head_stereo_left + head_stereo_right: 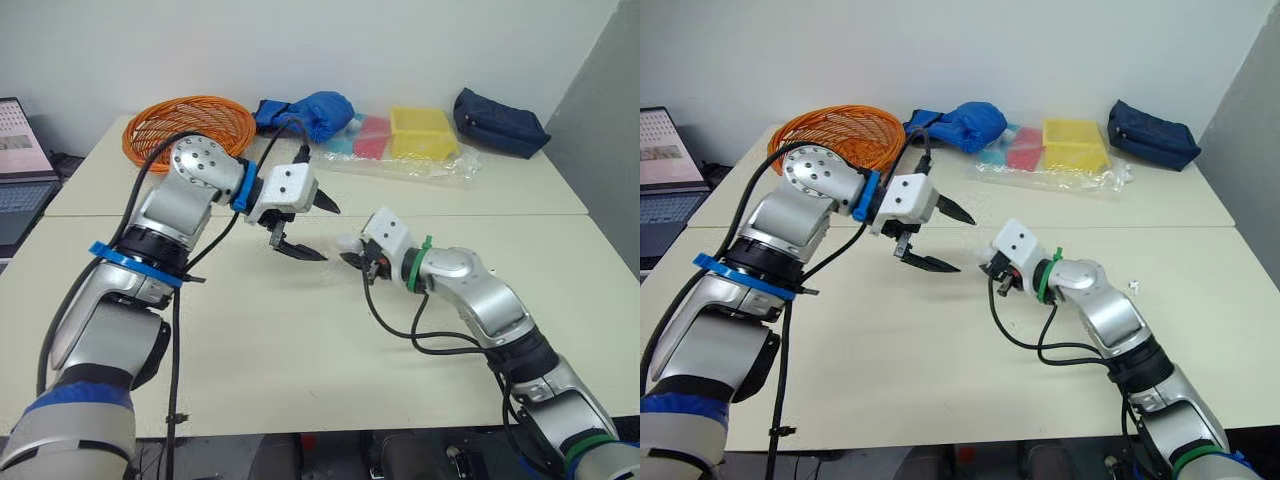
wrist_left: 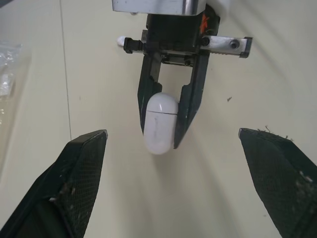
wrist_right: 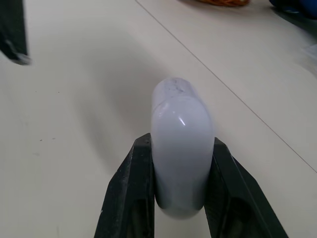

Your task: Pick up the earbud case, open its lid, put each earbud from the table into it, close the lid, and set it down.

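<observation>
**Entry — earbud case, held, lid shut**

- **Right gripper** (image 1: 352,260): clenched on the earbud case (image 3: 181,124), one black finger flat on each broad side. The case's rounded end stands out past the fingertips. It looks to be carried clear of the table (image 1: 300,340), though the gap beneath is hard to judge.
- **Earbud case**: white, glossy, with its seam closed all the way round.
- **Left gripper** (image 1: 966,245): released, jaws spread wide and holding nothing. It points straight at the case, near it but apart.
- **Possible earbud** (image 1: 1132,286): a small white speck on the table, well out to the right gripper's outer side, beside its forearm (too small to name with any confidence).
- **Beyond both grippers, untouched**: orange basket (image 1: 190,125), blue bundle (image 1: 315,110), clear bag of coloured trays (image 1: 420,135), navy pouch (image 1: 500,122).

**Step in hand**: the pick-up appears done, and opening the lid is the step now being set up.

**Next move calls for**: the left fingers must close the gap and catch the lid along its seam, then swing it back on the hinge. Meanwhile the right grip has to stay firm on the body alone. If its fingers overlap the lid, it probably will not open.

**Hazard**: the shell is smooth, so a prying push could slide it out between the pads.
</observation>
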Controlling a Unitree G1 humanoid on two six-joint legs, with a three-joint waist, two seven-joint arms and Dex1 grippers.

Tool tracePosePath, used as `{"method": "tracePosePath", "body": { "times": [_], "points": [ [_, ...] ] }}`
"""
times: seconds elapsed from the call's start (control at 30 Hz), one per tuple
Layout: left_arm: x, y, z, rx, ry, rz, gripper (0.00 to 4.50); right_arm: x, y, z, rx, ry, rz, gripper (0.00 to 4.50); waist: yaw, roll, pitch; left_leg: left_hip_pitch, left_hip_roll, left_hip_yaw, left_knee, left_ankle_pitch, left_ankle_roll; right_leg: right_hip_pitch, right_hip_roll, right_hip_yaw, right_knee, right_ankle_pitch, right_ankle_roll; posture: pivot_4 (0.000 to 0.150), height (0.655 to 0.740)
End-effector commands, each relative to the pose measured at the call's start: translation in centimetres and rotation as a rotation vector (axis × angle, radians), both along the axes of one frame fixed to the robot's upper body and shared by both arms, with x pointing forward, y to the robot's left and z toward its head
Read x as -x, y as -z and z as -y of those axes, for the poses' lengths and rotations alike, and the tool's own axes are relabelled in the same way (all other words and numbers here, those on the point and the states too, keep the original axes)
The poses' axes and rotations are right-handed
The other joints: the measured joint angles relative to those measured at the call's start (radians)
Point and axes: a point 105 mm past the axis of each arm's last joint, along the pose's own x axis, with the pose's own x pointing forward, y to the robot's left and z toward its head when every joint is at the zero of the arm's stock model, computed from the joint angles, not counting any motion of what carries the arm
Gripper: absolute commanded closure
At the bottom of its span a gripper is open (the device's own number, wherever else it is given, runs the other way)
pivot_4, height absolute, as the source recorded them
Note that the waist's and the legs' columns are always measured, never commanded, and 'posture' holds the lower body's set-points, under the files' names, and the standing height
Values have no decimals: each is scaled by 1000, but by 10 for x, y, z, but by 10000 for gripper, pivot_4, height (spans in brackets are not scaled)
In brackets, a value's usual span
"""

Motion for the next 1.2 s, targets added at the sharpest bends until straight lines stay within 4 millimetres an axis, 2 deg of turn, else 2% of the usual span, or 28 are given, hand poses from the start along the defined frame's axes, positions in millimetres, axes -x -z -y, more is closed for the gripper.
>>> {"method": "tracePosePath", "body": {
  "times": [0.03, 0.13, 0.33, 1.1, 1.2],
  "points": [
    [-8, -10, 1, -31, 7, 77, 12819, 3, -22, -9, -16, -30, 83, 36427, 2, 0, 0, 0, 0, 0, 0, 0, 0, 0, 0, 0, 0, 0, 0, 1500, 7400],
    [-14, -11, 5, -24, -5, 110, 22620, 6, -24, -13, -27, -40, 79, 36427, 3, 0, 0, -1, 0, 0, 1, 0, 0, 0, 0, 0, 0, 0, 0, 1500, 7400],
    [-14, -14, 9, -16, 8, 109, 22620, 8, -29, -16, -26, -48, 83, 36427, 2, 0, 0, -1, 0, 0, 2, 0, 0, 0, 0, 0, 0, 0, 0, 1500, 7400],
    [-17, -3, 13, -60, 16, 119, 22620, 11, -35, -20, -23, -59, 115, 36427, 2, 0, 0, -2, 0, -1, 3, 0, 0, 0, 0, 0, 0, 0, 0, 1500, 7400],
    [-16, -2, 12, -63, 20, 111, 28561, 11, -36, -20, -23, -59, 118, 36427, 2, 0, 0, -2, 0, -1, 3, 0, 0, 0, 0, 0, 0, 0, 0, 1500, 7400]
  ]
}}
